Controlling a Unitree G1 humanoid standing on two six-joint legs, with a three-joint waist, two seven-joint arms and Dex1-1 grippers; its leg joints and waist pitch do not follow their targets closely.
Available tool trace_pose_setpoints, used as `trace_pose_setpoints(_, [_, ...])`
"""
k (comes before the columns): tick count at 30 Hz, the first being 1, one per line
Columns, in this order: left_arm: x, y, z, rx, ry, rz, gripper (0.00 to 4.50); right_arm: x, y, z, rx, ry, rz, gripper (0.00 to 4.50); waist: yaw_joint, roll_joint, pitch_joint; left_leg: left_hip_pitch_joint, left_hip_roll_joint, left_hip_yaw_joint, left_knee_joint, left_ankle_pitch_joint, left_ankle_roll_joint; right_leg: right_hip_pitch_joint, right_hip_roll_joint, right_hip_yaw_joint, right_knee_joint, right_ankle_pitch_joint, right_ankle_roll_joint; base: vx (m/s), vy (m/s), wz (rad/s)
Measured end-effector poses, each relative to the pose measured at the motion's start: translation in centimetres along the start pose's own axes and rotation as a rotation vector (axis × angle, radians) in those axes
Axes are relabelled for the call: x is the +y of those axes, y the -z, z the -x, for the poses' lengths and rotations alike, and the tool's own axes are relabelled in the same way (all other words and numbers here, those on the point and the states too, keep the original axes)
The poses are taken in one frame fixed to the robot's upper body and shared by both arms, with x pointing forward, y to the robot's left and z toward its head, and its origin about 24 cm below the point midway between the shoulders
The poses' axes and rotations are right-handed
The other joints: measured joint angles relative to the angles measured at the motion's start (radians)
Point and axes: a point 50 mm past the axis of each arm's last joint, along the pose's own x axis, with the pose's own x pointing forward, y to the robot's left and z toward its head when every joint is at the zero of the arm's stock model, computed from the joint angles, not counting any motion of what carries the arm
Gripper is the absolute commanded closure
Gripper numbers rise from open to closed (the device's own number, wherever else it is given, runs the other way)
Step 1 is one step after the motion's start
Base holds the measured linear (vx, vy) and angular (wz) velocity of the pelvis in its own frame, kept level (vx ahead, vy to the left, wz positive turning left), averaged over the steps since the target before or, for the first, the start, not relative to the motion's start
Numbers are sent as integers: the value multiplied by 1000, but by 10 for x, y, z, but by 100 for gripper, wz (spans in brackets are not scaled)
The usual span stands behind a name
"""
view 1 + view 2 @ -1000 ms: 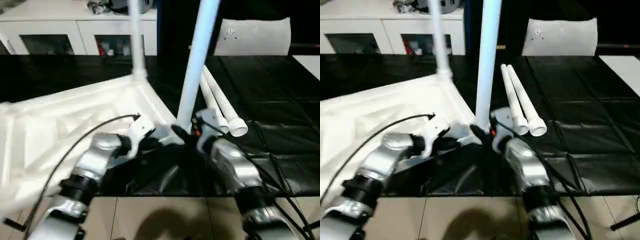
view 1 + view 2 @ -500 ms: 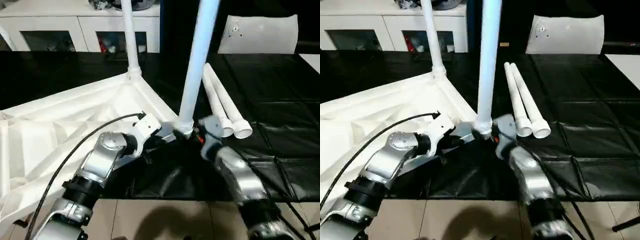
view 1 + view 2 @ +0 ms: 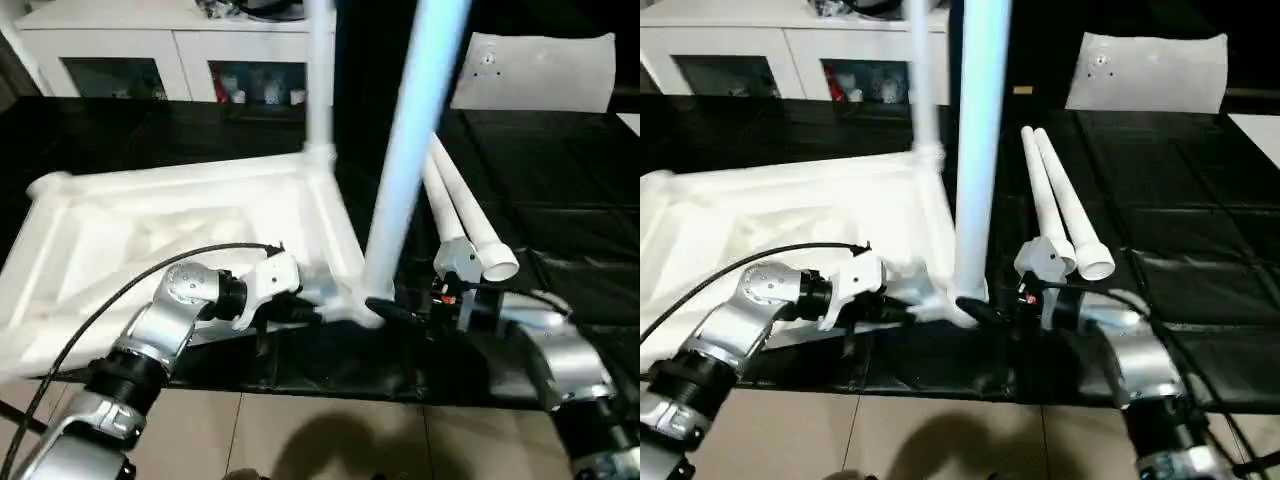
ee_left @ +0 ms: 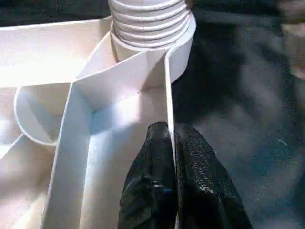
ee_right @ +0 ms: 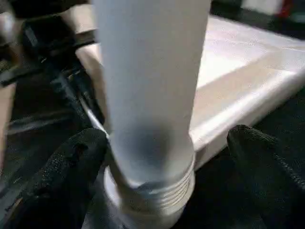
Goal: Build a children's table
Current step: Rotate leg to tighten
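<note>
A: What are the claws doing?

B: The left claw (image 4: 170,157) is pinched together on the thin side wall of the upturned table top (image 3: 180,225), just short of the near corner socket (image 4: 150,45). One black finger (image 4: 150,181) sits inside the wall, the other outside.

A: And the right one?

B: The right claw (image 5: 164,157) stands spread wide, a finger (image 5: 71,167) on each side of the near leg (image 3: 405,160) at its base, neither one pressing on it. It holds nothing.

A: Where is that leg?

B: Upright in the near corner socket, its ribbed collar showing just above the rim. A second leg (image 3: 318,75) stands upright in the far corner socket on the same side.

A: The rest of the table?

B: The top lies ribbed side up on a black mat (image 3: 560,170). Two loose legs (image 3: 465,215) lie side by side on the mat, just beside the right arm (image 3: 555,350). Well behind them a flat white panel (image 3: 535,70) leans upright, and a white cabinet (image 3: 150,45) stands at the back.
</note>
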Motion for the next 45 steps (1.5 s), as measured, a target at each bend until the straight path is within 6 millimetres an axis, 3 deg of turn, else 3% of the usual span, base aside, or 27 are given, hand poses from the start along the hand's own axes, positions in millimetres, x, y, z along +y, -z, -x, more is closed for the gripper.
trace_pose_setpoints(5, [-1, -1, 4, 22, 112, -60, 450, 10, 1, -6, 54, -196, 3, 4, 18, 0, 0, 0, 0, 1, 0, 0, 0, 0, 0, -1, 1, 0, 0, 0, 0, 0])
trace_pose_setpoints(14, [1, -3, 7, 43, 211, -122, 450, 15, -5, -13, 89, -355, 11, 86, 29, -5, 2, -1, 0, 1, 3, 0, 0, 0, 0, -1, 2, 0, 0, 0, 0, 0])
trace_pose_setpoints(17, [0, -3, 7, 43, 227, -135, 450, 15, -4, -14, 91, -376, 7, 104, 38, -7, 2, -1, 0, 1, 3, 0, 0, 0, 0, -1, 2, 0, 0, 0, 0, 0])
trace_pose_setpoints(23, [1, -2, 8, 43, 243, -149, 450, 18, 0, -16, 100, -410, -26, 160, 39, -7, 2, -1, 0, 1, 3, 0, 0, 0, 0, -1, 3, 0, 0, 0, 0, 0])
trace_pose_setpoints(31, [1, -1, 9, 44, 246, -151, 450, 20, 1, -17, 89, -411, -61, 176, 39, -8, 2, -1, 1, 1, 3, 0, 0, 0, 0, -1, 4, 0, 0, 0, 0, 0])
trace_pose_setpoints(36, [1, 2, 9, 13, 190, -98, 450, 26, 6, -20, 26, -326, -139, 176, 40, -8, 1, 0, 1, 1, 3, 0, 0, 0, 0, -1, 4, 0, 0, 0, 0, 0])
trace_pose_setpoints(40, [7, 5, 10, 11, 59, -26, 450, 25, 10, -30, -36, -128, -196, 178, 26, -9, 2, 2, 1, 0, 5, 1, -1, 0, 0, 1, 7, -1, 2, 0, 0, 0])
trace_pose_setpoints(45, [11, 2, -5, -26, -205, 126, 450, 8, 9, -55, -107, 274, -287, 178, -28, -9, 2, 3, 1, 0, 4, 1, -1, 0, 0, 3, 7, -1, 3, 0, 0, 0])
